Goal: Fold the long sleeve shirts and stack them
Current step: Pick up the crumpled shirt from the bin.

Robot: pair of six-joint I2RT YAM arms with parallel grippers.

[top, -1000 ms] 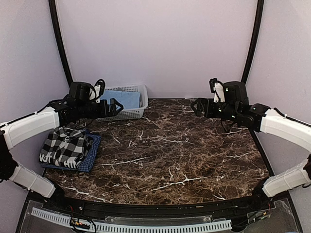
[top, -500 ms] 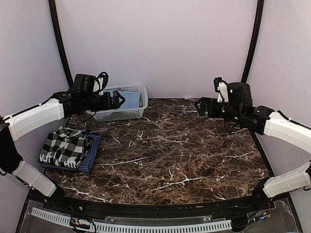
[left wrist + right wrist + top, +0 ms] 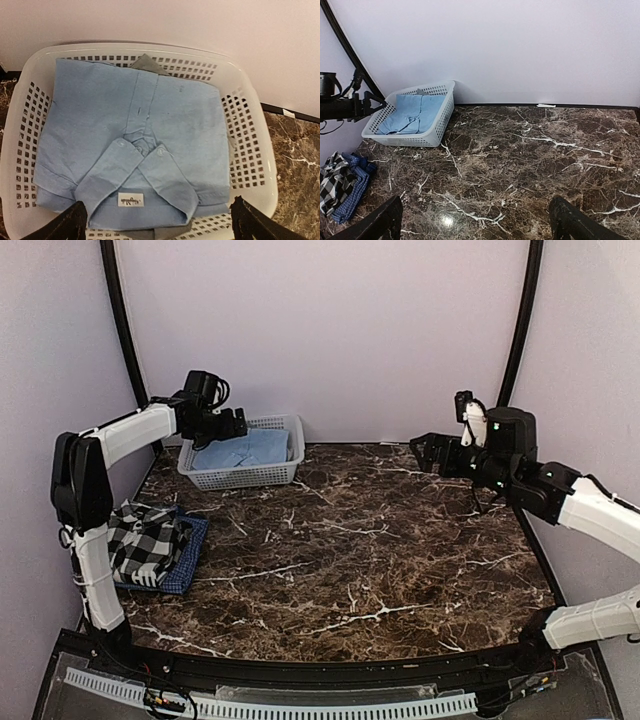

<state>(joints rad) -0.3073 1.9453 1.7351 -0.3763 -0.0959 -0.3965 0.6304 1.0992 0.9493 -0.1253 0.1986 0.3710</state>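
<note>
At the far left, the black-and-white checked shirt point(image 3: 135, 540) lies bundled on the dark blue fine-checked shirt point(image 3: 191, 556), near the left edge of the bench point(image 3: 350, 560). Over the last second the left gripper point(image 3: 232, 426) has moved into place above the white lattice basket point(image 3: 240, 477). It now hovers just above the basket, jaws wide and empty. Below it the light blue shirt point(image 3: 150, 145) lies in the basket, collar toward the wrist camera, with a grey shirt point(image 3: 145, 60) peeking out underneath. This looks like the approach to fetch the next shirt. The basket walls hem the cloth in, so a pinch from above seems the way in. The right gripper point(image 3: 425, 452), jaws wide and holding nothing, has drawn back a little toward the right wall, well clear.
</note>
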